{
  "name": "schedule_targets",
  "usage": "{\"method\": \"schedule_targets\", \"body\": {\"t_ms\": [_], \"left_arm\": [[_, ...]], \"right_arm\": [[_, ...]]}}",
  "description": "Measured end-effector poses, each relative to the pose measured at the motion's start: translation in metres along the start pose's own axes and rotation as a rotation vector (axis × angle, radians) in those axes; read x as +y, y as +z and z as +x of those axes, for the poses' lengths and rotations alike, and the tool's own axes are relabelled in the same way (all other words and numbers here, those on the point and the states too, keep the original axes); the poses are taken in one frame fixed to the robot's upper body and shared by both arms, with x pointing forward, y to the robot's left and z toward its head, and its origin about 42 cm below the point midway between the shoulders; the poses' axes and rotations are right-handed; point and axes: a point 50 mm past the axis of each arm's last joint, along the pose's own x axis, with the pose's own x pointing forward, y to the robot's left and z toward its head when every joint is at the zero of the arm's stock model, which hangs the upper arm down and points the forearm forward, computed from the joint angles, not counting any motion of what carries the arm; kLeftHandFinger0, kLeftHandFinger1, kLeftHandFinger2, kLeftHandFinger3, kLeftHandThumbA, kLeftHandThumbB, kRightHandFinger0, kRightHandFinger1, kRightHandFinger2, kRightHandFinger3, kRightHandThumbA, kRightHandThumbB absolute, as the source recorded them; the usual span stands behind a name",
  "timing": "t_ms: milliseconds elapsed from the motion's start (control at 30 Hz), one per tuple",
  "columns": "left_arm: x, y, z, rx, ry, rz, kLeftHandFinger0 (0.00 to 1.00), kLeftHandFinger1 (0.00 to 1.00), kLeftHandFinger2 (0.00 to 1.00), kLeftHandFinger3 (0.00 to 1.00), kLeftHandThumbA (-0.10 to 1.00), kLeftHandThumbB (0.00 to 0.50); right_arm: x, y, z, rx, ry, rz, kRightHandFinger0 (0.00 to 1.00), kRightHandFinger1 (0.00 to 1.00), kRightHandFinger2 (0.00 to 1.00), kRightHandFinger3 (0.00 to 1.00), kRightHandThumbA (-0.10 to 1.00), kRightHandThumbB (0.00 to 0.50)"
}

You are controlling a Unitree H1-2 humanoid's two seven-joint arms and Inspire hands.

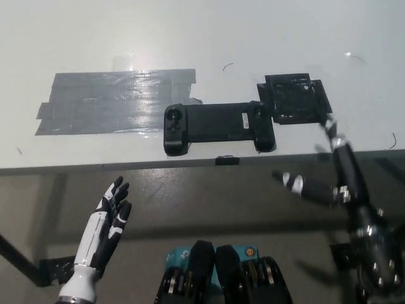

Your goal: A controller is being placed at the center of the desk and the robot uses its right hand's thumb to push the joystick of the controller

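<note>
I see one black controller, long and flat with grips at both ends, lying near the white table's front edge. Two tape patches: grey at its 10 o'clock, black at 2. My right hand is spread beside it; left hand rests spread, low.

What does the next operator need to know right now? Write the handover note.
Left hand: white, open, resting below the desk edge at lower left.
Right hand: black, fingers spread, holding nothing, at the desk's front edge, right of the controller.
Black elongated game controller: flat on the white desk near its front edge, between grey tape patch and black tape patch.
Done: controller placed.
Left: bring the right thumb onto the joystick and push; not yet touched.
</note>
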Motion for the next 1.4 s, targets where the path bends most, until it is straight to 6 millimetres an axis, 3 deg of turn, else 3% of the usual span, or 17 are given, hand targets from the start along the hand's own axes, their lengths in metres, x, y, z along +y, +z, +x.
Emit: {"method": "schedule_targets", "body": {"t_ms": [167,400,567,800,1000,1400], "left_arm": [[0.0,0.001,0.0,-0.007,0.0,0.0,1.0,1.0,1.0,1.0,0.87,0.025],[0.0,0.001,0.001,-0.009,0.0,0.0,1.0,1.0,1.0,1.0,0.87,0.016],[0.0,0.001,0.001,-0.01,0.0,-0.001,1.0,1.0,1.0,1.0,0.87,0.013],[-0.001,0.002,0.001,-0.013,0.001,-0.001,1.0,1.0,1.0,1.0,0.86,0.016],[-0.001,0.002,0.001,-0.013,0.001,-0.001,1.0,1.0,1.0,1.0,0.87,0.004],[0.0,0.003,0.002,-0.016,0.001,0.0,1.0,1.0,1.0,1.0,0.86,0.006]], "right_arm": [[-0.008,0.017,0.052,-0.054,-0.029,-0.015,1.0,1.0,1.0,1.0,1.0,0.29],[-0.004,0.002,0.095,0.038,-0.018,-0.039,1.0,1.0,1.0,1.0,1.0,0.365],[0.005,-0.019,0.116,0.143,0.003,-0.065,1.0,1.0,1.0,1.0,1.0,0.339],[0.015,-0.044,0.132,0.258,0.029,-0.095,1.0,1.0,1.0,1.0,1.0,0.35],[0.021,-0.053,0.139,0.311,0.038,-0.1,1.0,1.0,1.0,1.0,1.0,0.328],[0.032,-0.07,0.145,0.391,0.042,-0.114,1.0,1.0,1.0,1.0,1.0,0.354]]}}
